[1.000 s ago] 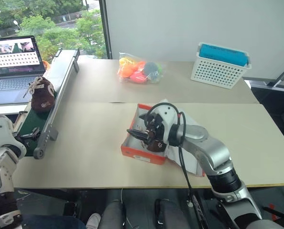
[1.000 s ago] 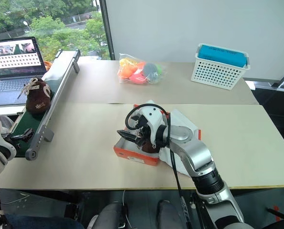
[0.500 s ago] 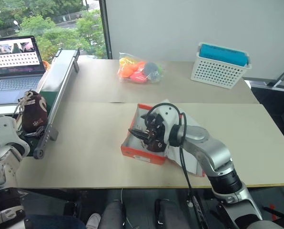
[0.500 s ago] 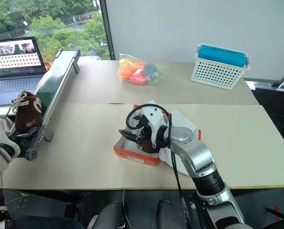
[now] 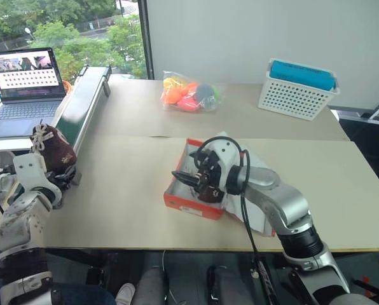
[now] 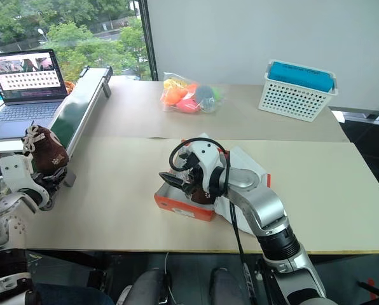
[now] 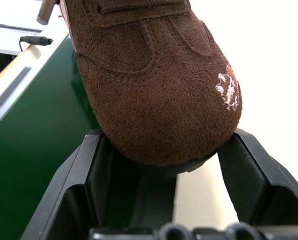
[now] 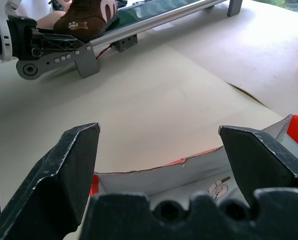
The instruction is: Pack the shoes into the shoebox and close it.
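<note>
Two brown shoes are apart: one (image 5: 55, 149) sits at the near end of the green conveyor (image 5: 81, 109) on the left edge of the counter (image 5: 126, 203), between the fingers (image 7: 96, 180) of the left hand (image 7: 161, 190); the fingers flank its toe, but whether they are pressing it I cannot tell. Its other half (image 5: 210, 189) lies inside the open orange-red shoebox (image 5: 192, 206) near the counter's middle. Right hand (image 8: 161, 165) hovers just above that box with its fingers spread wide, holding nothing. At the back stand a white lattice basket (image 5: 296, 94) with a blue thing in it and a clear bag of bright toys (image 5: 188, 94); a laptop (image 5: 25, 86) sits beyond the conveyor
</note>
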